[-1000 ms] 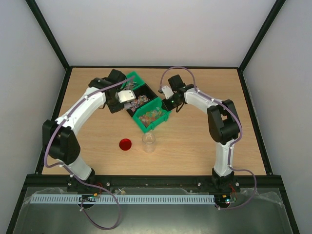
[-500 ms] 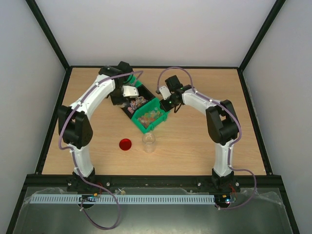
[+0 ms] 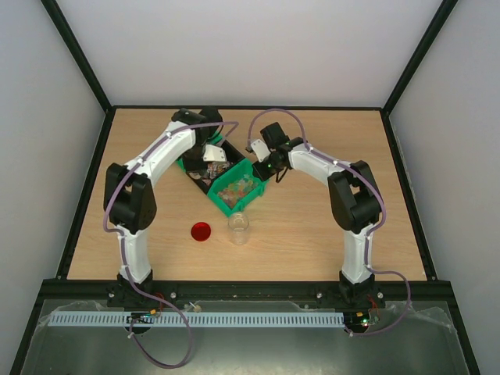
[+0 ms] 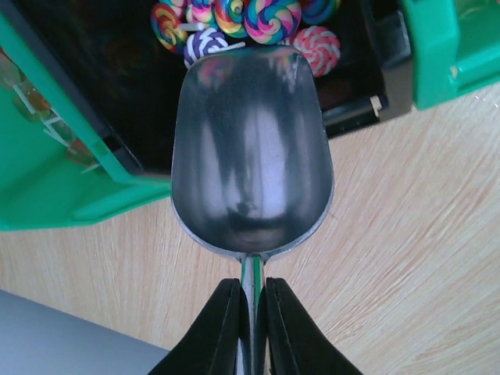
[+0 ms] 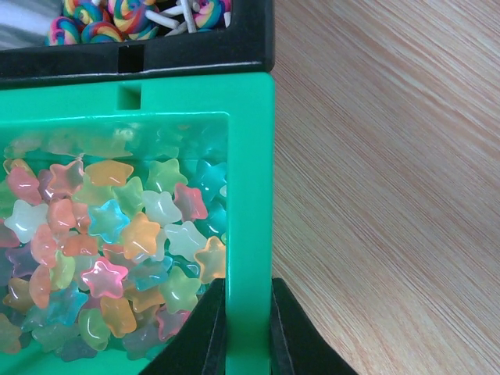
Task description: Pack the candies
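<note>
Green bin [image 5: 250, 156] wall between right gripper [image 5: 247, 301] fingers

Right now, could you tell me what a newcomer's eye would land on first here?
The bright green bin at mid-table stands out, one compartment heaped with pastel star-shaped candies, the black one beside it holding swirl lollipops. The left gripper holds an empty silver scoop by its handle, tip at the lollipops, while the right gripper clamps the bin's green wall. A red lid and a clear jar sit nearer the arms.
</note>
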